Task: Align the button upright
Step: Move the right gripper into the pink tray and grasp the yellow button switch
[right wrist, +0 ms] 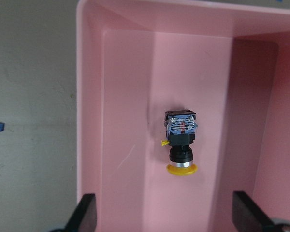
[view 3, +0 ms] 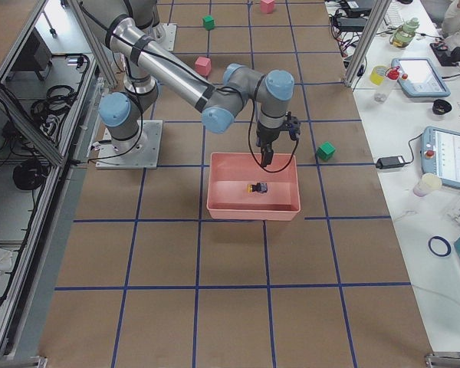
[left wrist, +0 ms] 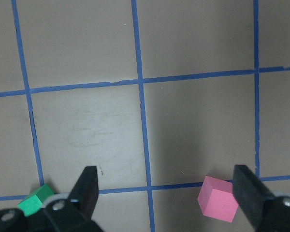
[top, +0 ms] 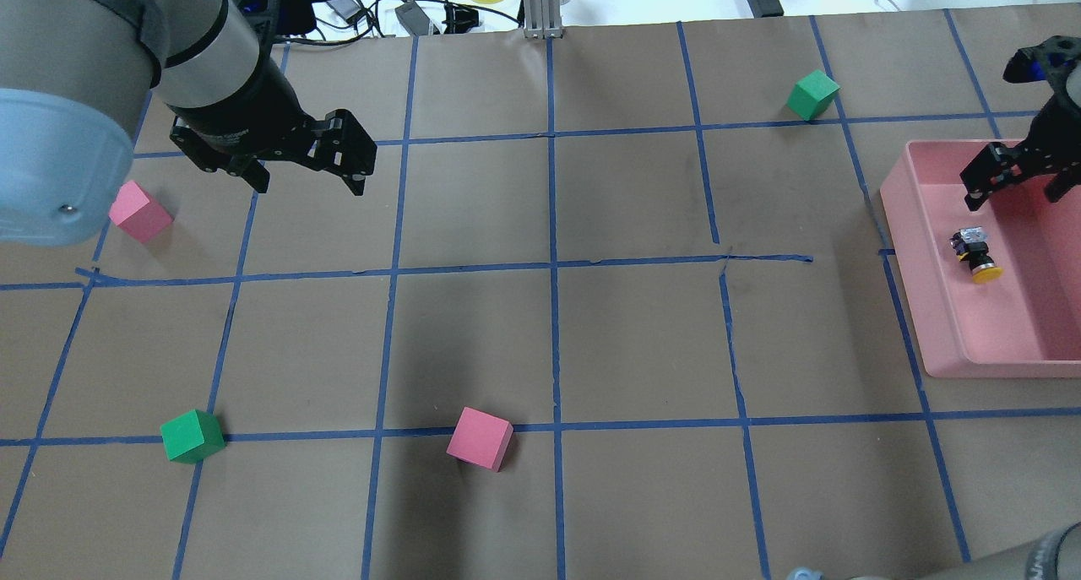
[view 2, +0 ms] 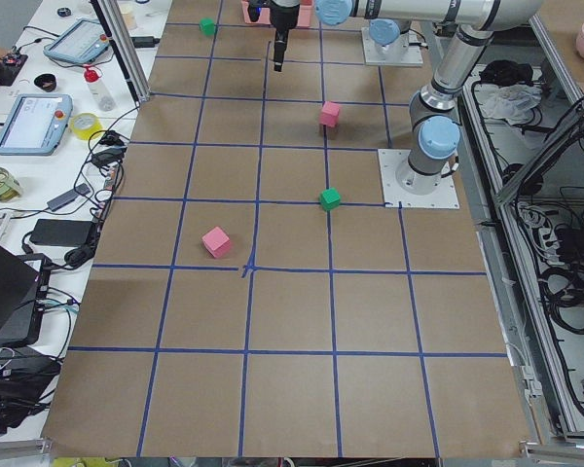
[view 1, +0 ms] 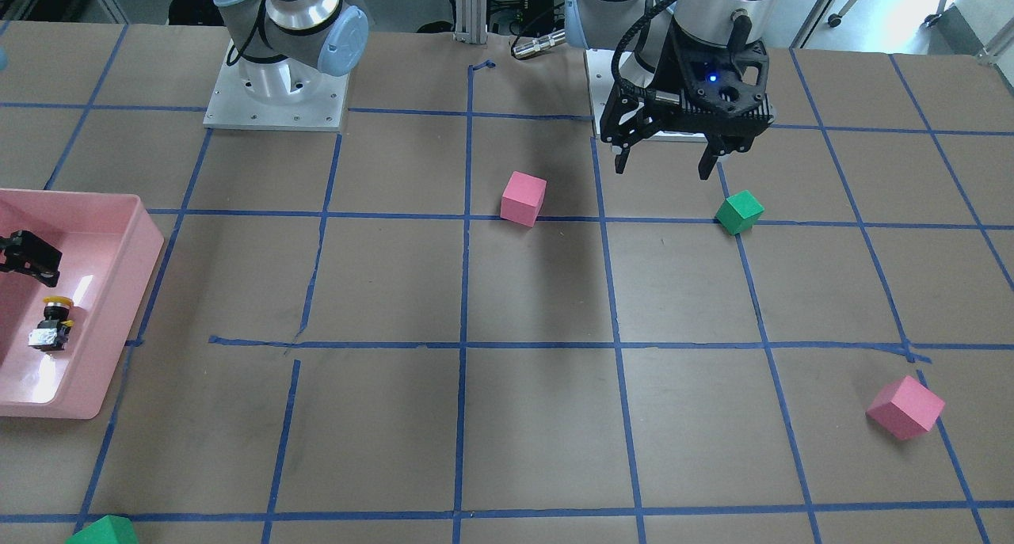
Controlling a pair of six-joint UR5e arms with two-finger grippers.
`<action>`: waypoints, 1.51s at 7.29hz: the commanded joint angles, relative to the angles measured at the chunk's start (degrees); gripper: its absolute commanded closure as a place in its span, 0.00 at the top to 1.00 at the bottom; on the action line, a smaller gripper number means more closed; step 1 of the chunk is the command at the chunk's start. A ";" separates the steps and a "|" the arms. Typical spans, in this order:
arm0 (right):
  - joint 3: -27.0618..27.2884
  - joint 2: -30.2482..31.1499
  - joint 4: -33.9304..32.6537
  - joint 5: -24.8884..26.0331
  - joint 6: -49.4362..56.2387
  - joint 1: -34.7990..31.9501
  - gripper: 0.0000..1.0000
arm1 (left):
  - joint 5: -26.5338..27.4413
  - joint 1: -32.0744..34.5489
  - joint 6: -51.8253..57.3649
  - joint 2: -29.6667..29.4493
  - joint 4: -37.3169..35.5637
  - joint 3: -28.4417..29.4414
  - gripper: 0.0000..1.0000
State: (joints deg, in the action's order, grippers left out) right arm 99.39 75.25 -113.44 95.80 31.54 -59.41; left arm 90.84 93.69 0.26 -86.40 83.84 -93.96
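Observation:
The button (right wrist: 181, 143), with a yellow cap, black collar and black-and-silver base, lies on its side on the floor of the pink bin (right wrist: 125, 96). It also shows in the overhead view (top: 975, 252) and the front view (view 1: 53, 323). My right gripper (right wrist: 169, 220) hovers open above the bin, apart from the button; it shows in the overhead view (top: 1013, 175). My left gripper (top: 304, 170) is open and empty, high above the table's left part, with its fingers (left wrist: 87, 188) wide apart.
The pink bin (top: 937, 310) stands at the table's right edge. Pink cubes (top: 480, 438) (top: 139, 212) and green cubes (top: 192, 436) (top: 812, 94) lie scattered on the taped brown table. Cables and a tape roll lie past the far edge.

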 commanded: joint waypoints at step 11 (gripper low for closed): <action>5.20 -9.41 -8.89 0.97 -4.29 2.63 0.99 | -0.05 0.00 0.00 0.09 0.01 0.00 1.00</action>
State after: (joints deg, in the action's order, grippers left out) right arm 104.59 66.47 -121.35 96.68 27.24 -56.84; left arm 90.88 93.69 0.26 -86.31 84.08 -93.99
